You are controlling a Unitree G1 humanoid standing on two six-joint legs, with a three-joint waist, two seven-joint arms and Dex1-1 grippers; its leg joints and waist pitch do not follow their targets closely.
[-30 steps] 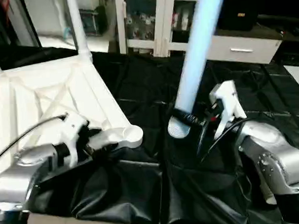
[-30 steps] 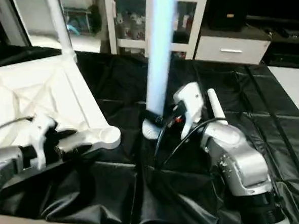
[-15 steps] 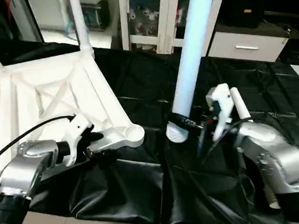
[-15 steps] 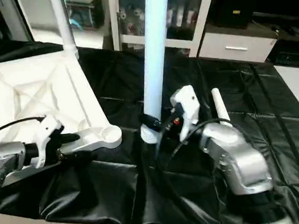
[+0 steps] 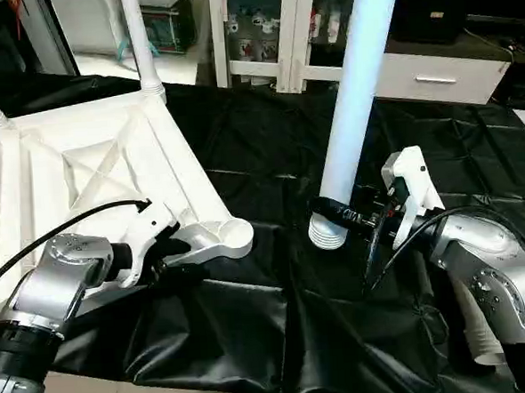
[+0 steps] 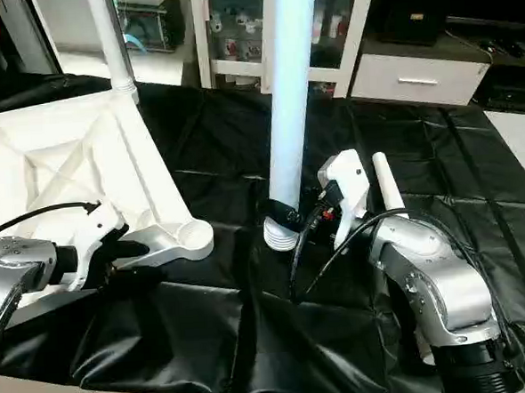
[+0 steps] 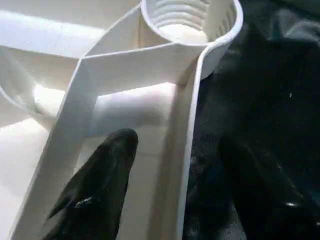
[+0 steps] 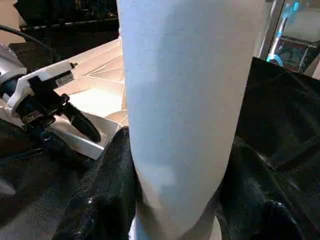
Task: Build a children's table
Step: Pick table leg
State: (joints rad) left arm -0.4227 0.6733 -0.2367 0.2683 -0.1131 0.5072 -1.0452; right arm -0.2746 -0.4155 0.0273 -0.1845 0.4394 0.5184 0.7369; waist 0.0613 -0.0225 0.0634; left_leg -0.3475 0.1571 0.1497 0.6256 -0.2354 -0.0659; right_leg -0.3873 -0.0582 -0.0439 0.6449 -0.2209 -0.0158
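I see open black sheet [image 5: 270, 169] between the tabletop's empty corner socket [image 5: 227, 237] and the upright leg [image 5: 351, 111], while 2 mounted legs [image 5: 139, 39] block the tabletop's far edge.

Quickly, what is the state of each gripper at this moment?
Left gripper: open, one finger on each side of the tabletop's edge wall near the empty corner socket.
Right gripper: shut on the upright leg, near its threaded end.
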